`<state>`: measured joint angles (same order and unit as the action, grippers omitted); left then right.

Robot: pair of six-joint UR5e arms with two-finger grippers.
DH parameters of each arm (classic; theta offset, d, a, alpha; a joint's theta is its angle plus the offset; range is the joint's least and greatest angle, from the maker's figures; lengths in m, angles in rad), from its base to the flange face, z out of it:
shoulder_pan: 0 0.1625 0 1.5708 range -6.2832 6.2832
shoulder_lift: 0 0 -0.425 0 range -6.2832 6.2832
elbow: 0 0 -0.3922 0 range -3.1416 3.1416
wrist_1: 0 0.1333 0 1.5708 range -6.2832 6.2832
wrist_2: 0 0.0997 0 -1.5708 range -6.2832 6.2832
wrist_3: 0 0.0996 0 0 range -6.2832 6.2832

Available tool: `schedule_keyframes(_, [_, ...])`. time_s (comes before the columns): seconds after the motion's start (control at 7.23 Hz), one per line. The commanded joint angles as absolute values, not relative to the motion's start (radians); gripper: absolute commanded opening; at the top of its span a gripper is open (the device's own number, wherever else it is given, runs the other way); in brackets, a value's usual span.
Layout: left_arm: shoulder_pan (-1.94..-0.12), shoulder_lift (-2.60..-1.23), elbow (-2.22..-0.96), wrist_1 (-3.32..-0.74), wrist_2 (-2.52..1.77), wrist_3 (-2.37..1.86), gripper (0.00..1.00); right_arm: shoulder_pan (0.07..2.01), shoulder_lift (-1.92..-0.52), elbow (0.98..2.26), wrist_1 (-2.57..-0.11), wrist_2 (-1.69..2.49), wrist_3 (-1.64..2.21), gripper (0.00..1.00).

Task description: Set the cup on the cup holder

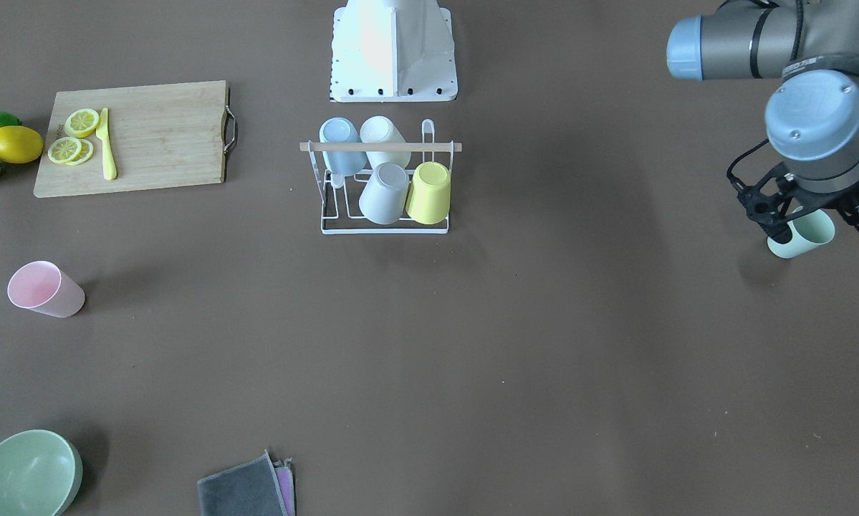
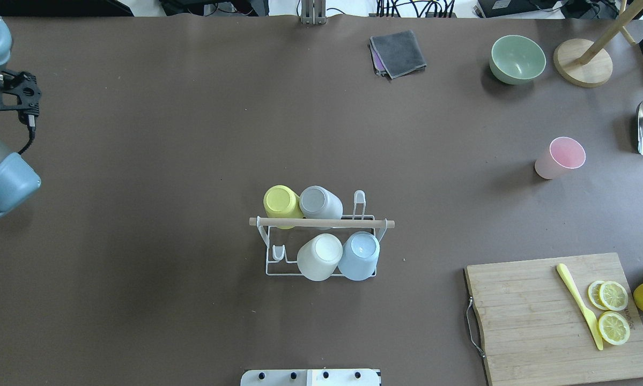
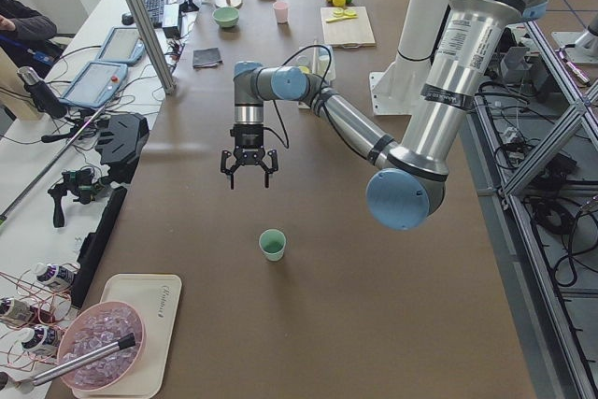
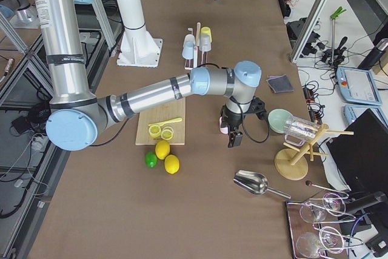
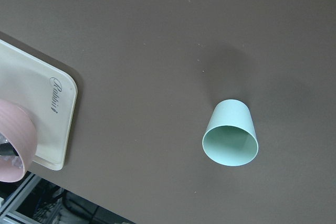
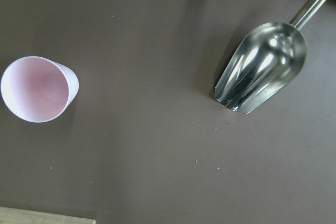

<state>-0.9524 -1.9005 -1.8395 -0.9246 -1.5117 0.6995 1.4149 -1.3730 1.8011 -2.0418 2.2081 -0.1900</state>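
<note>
The white wire cup holder, with a wooden rod across its top, stands mid-table and carries blue, white, grey and yellow cups upside down. A mint green cup stands upright on the table at my left end. My left gripper hangs open above it, not touching it. A pink cup stands upright on my right side. My right gripper hovers near the pink cup; it is open.
A cutting board holds lemon slices and a yellow knife, with whole lemons beside it. There is also a green bowl, a folded grey cloth, a metal scoop and a white tray.
</note>
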Motion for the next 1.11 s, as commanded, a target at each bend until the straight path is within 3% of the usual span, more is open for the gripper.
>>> schedule_keyframes(0.0, [-0.776,-1.933,-1.783,-0.797,-1.367,0.703,0.99,1.327,-1.302,1.804,-2.176,2.209,-0.190,1.00])
schedule_keyframes(0.41, [-0.709,-1.915,-1.743,-0.778,-1.325,0.701,0.99,1.191,-1.172,1.792,-2.356,2.200,-0.190,1.00])
schedule_keyframes(0.97, [-0.681,-1.804,-1.712,-0.894,-1.312,0.703,0.99,1.040,-1.089,1.766,-2.349,2.008,-0.201,1.00])
